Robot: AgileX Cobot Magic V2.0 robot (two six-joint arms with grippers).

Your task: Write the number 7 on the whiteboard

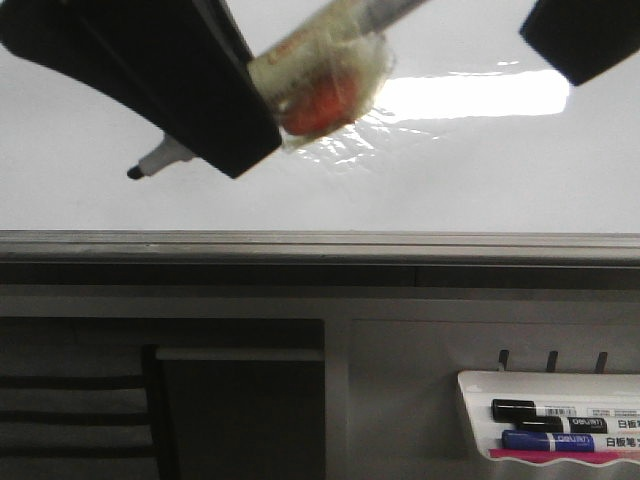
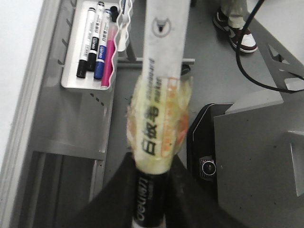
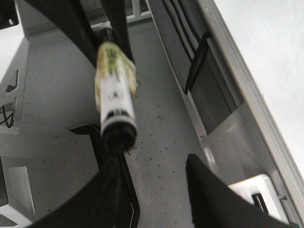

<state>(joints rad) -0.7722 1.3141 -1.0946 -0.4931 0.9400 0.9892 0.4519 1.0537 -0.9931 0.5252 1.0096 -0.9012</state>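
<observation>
White and glossy, the whiteboard (image 1: pixel 90 190) fills the scene above its grey rail (image 1: pixel 320 243), with no 7 visible on it. Over the board, the left gripper (image 1: pixel 215 130) clamps a marker (image 1: pixel 158 160), tip away from the surface. Right gripper (image 3: pixel 152 190) stands wide, holding nothing.

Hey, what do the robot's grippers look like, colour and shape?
Both are matte black. The left gripper has broad, flat, wedge-shaped fingers. The right gripper has two tapering dark fingers with rounded edges. No markings or cables show on them.
</observation>
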